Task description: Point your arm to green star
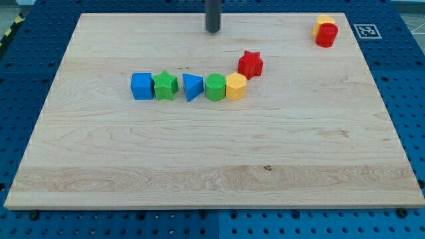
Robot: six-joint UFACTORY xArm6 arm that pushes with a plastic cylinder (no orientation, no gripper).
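Note:
The green star (165, 85) lies on the wooden board (212, 153), left of centre, in a row of blocks. It sits between a blue cube (141, 86) on its left and a blue triangle (192, 87) on its right, touching the cube. My tip (212, 30) is near the view's top, at the board's far edge, up and to the right of the green star and well apart from it.
The row runs on to the right with a green cylinder (215, 87) and a yellow hexagon (236, 87). A red star (250, 64) sits just above the hexagon. A red cylinder (327, 34) and a yellow block (324, 21) are at the top right corner.

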